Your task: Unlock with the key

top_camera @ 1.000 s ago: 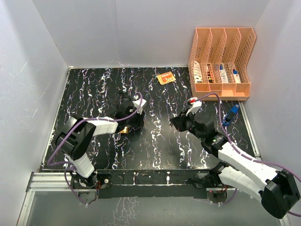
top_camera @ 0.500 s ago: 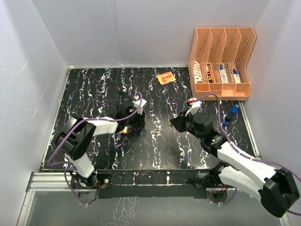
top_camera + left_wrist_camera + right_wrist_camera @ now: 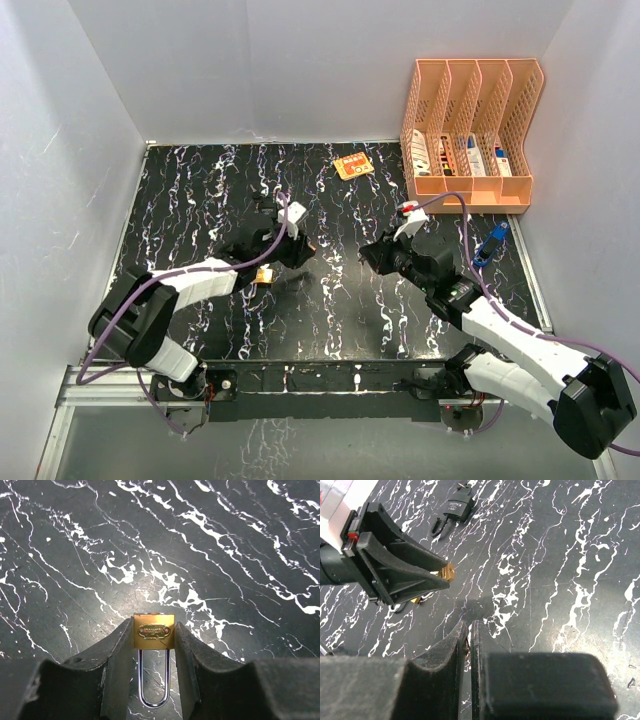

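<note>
Now | 1 brass padlock (image 3: 154, 630) pinched in L fingers (image 3: 117, 666) | 1 black padlock (image 3: 455, 507) on table (image 3: 570, 555) | R fingers (image 3: 445, 655) closed, grip unclear

Enclosure: plain pale walls on three sides. Back wall (image 3: 300, 70) is beyond both grippers. Left wall (image 3: 60, 200) lies outboard of the left gripper (image 3: 303, 248), right wall (image 3: 590, 150) outboard of the right gripper (image 3: 368, 252).

Table top (image 3: 340, 310): black with white marble-like veining, slight sheen.

Orange four-slot file rack (image 3: 470, 100) stands upright in the corner beyond and to the right of the right gripper.

Aluminium rail (image 3: 90, 385) runs along the near edge.

Light is even and diffuse, shadows soft.
</note>
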`<control>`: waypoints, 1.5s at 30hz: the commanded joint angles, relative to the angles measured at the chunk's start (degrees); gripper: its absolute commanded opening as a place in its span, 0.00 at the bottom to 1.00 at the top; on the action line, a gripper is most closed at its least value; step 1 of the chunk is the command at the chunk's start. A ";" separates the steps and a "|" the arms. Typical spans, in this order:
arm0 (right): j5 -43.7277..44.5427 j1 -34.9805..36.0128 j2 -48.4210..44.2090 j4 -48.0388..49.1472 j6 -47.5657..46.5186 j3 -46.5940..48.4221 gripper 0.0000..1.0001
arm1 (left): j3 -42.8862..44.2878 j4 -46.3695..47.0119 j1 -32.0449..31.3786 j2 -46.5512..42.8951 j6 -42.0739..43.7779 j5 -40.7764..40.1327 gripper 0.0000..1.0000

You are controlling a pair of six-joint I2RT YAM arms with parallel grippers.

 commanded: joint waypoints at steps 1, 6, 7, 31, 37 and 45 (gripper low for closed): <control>-0.75 -0.27 0.43 3.29 0.84 3.61 0.00 | -3.99 8.25 -0.25 -5.10 -0.17 3.99 0.00; -2.28 -0.28 0.40 5.55 2.35 2.65 0.00 | -8.41 13.30 -0.51 -7.81 0.78 4.78 0.00; -2.64 -0.27 0.32 6.34 2.88 2.25 0.00 | -8.98 13.84 -0.62 -8.16 1.05 4.93 0.00; -3.27 -0.18 2.73 13.25 4.61 -1.45 0.00 | -13.30 19.16 -6.54 -13.61 1.26 1.68 0.00; -2.32 -0.18 3.83 13.63 4.12 -1.01 0.00 | -13.69 19.64 -8.80 -14.31 1.42 -0.05 0.00; -2.75 -0.18 3.97 13.80 4.34 -0.55 0.00 | -12.86 21.16 -12.10 -13.22 3.83 -2.96 0.00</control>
